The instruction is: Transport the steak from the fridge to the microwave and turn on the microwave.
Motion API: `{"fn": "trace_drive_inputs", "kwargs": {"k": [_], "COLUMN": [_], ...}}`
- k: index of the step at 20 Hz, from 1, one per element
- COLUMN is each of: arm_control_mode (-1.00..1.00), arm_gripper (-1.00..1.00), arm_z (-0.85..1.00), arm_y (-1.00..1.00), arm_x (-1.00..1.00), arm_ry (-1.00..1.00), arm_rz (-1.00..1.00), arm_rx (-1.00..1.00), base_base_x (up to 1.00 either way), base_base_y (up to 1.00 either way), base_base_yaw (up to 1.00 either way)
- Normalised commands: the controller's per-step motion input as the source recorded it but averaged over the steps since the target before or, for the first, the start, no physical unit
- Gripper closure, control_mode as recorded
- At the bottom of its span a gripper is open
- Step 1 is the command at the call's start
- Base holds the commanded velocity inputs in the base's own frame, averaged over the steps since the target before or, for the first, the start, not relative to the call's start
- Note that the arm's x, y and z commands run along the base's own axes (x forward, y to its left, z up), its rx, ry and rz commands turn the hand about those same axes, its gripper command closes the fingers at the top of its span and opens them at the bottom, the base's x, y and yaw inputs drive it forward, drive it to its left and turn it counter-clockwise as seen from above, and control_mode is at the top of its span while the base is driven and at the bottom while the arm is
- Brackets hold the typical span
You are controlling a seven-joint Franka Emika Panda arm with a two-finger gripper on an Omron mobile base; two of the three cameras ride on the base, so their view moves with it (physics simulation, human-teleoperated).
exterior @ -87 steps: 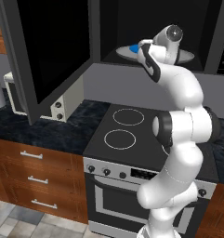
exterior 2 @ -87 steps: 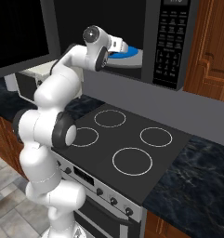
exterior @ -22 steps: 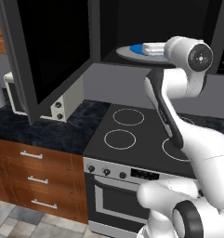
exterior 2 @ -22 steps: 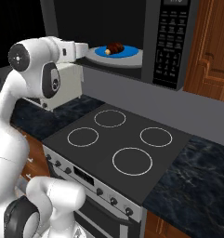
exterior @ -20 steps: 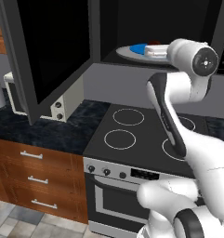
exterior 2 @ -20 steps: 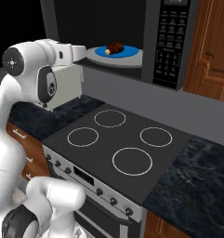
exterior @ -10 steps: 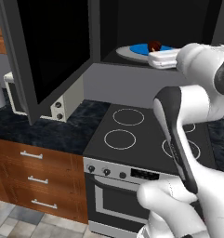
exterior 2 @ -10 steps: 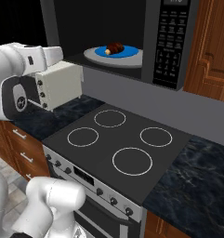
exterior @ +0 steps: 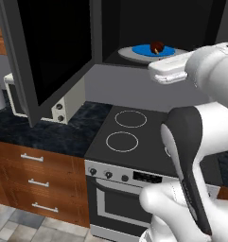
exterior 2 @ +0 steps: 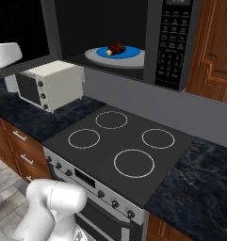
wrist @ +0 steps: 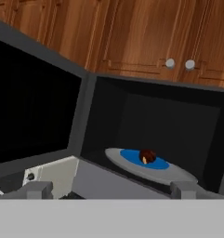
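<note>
The steak (exterior: 157, 47) (exterior 2: 117, 48) (wrist: 147, 155) lies on a blue plate (exterior 2: 125, 52) on the round grey turntable (wrist: 174, 174) inside the microwave (exterior 2: 157, 28). Its dark glass door (exterior: 49, 52) (wrist: 34, 116) stands swung open to the left. My gripper (wrist: 109, 190) is open, its two grey fingertips (wrist: 36, 188) far apart with nothing between them. It sits back from the cavity, facing it from a distance. The arm's white hand (exterior: 170, 71) hangs in front of and just below the cavity. The fridge is out of view.
A black cooktop (exterior 2: 119, 141) with four rings lies under the microwave. A small cream box oven (exterior 2: 51, 84) stands on the dark counter at the left. The microwave's keypad (exterior 2: 171, 42) is right of the cavity. Wooden cabinets (wrist: 132, 37) run above, with drawers (exterior: 35, 184) below the counter.
The gripper has pulled back out of the microwave cavity and the arm has swung away. The steak and blue plate stay on the turntable.
</note>
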Motion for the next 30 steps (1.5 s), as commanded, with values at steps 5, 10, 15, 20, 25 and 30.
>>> {"fn": "trace_drive_inputs", "kwargs": {"k": [5,10,15,20,25,30], "arm_control_mode": [-1.00,-1.00,-1.00,-1.00,-1.00,-1.00], "arm_gripper": [-1.00,-1.00,-1.00,-1.00,-1.00,-1.00], "arm_z": [0.00,0.02,0.00,-0.01,-0.14,-0.29], "arm_y": [0.43,0.57,0.76,0.77,0.73,0.64], "arm_x": [-0.94,-0.93,-0.82,-0.28,0.00,0.19], "arm_ry": [0.00,0.03,0.04,0.00,0.00,0.00], "arm_rz": [0.03,0.04,0.04,0.03,0.00,0.00], "arm_rx": [-0.14,-0.16,-0.20,-0.17,-0.12,-0.12], "base_base_x": [0.00,0.00,0.00,0.00,0.00,0.00], "base_base_y": [0.00,0.00,0.00,0.00,0.00,0.00], "base_base_yaw": [0.00,0.00,0.00,0.00,0.00,0.00]}}
